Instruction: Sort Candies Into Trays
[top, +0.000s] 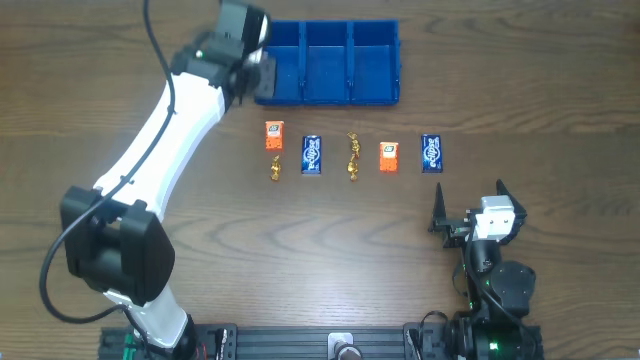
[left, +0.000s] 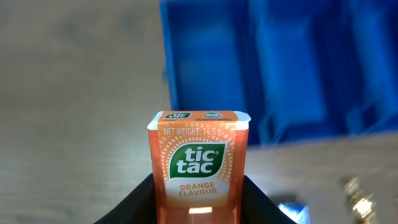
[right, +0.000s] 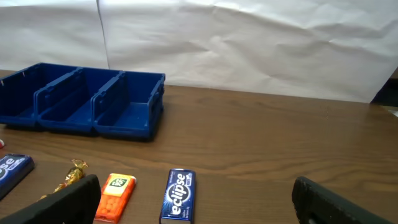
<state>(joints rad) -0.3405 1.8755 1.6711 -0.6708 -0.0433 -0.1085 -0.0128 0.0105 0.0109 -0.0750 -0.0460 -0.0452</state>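
My left gripper (top: 252, 72) is lifted beside the left end of the blue three-compartment tray (top: 383, 95). It is shut on an orange mint box (left: 200, 165), held upright between the fingers, with the tray (left: 280, 62) just beyond it. On the table below the tray lie an orange mint box (top: 274, 135), a blue gum pack (top: 312, 154), three gold-wrapped candies (top: 353, 142), a second orange box (top: 388, 157) and a second blue pack (top: 432, 153). My right gripper (top: 468, 208) stands open near its base, short of the row.
The right wrist view looks along the table to the orange box (right: 115, 193), blue pack (right: 178, 196), a gold candy (right: 71, 174) and the tray (right: 87, 99). Bare wood spreads to the right. White paper covers the wall behind.
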